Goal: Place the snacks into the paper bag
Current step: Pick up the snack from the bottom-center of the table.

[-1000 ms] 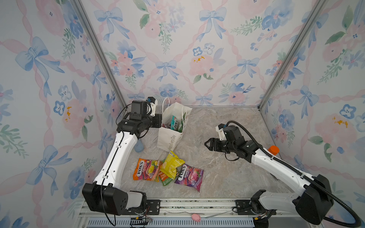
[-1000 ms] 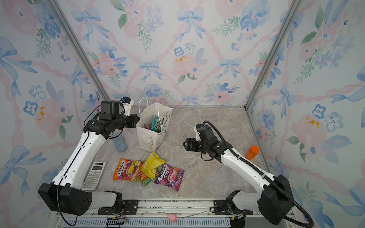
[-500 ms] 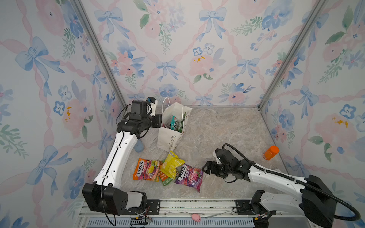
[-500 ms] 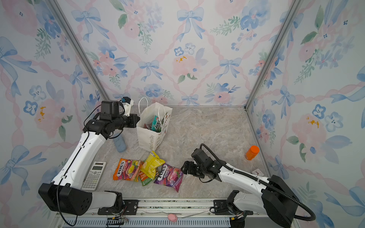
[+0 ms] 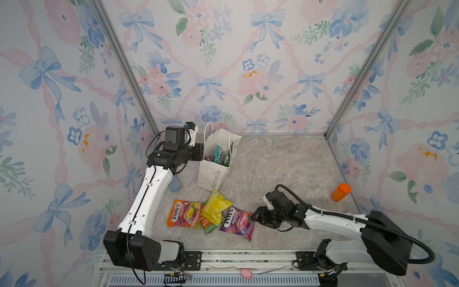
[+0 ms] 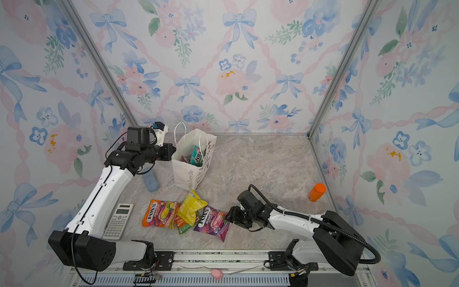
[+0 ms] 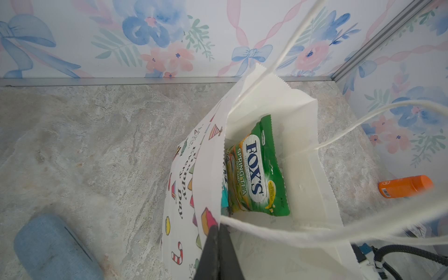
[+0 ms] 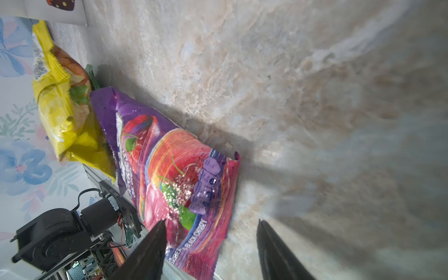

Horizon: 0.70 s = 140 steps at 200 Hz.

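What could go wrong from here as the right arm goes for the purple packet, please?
The open right end effector straddles only the edge of the purple packet; a shallow pinch on glossy film might slip.
The yellow packet lies against the purple one, so lifting may drag it along.
The left end effector pinches the paper bag by its rim; a tug could tear or tip it.
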Each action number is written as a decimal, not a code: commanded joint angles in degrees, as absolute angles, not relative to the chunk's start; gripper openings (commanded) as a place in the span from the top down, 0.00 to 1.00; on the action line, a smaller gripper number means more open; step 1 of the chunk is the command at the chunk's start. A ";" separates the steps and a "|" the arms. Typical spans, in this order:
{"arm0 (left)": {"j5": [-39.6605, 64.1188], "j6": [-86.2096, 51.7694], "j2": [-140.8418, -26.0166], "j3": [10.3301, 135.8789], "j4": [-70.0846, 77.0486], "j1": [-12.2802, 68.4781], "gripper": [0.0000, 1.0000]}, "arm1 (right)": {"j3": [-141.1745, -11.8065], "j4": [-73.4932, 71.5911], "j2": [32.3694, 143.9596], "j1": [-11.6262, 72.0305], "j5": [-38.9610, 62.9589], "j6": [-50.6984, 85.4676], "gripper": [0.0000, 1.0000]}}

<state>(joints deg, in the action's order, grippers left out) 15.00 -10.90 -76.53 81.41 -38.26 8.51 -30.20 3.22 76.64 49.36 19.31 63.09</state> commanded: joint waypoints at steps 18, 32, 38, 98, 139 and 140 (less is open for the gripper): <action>15.60 -10.30 -74.45 80.94 -36.56 8.42 1.00 | -30.91 -1.26 80.94 50.17 22.09 64.36 0.43; 15.56 -10.29 -74.44 80.95 -36.58 8.39 1.00 | -31.37 -2.70 82.71 50.18 22.70 64.58 0.46; 15.56 -10.28 -74.44 80.93 -36.56 8.41 1.00 | -31.51 -3.29 83.23 50.14 22.89 64.79 0.47; 15.56 -10.29 -74.34 80.91 -36.56 8.33 1.00 | -34.22 -2.63 84.35 49.23 21.31 63.93 0.87; 15.69 -10.24 -74.09 80.82 -36.57 8.35 1.00 | -39.31 6.49 81.07 48.81 16.57 58.10 0.97; 15.67 -10.22 -74.09 80.84 -36.57 8.35 1.00 | -39.43 6.76 81.01 48.88 16.46 57.92 0.97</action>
<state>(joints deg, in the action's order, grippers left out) 15.03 -10.90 -76.16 81.10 -38.22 8.49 -35.31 0.16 83.64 49.43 20.27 62.35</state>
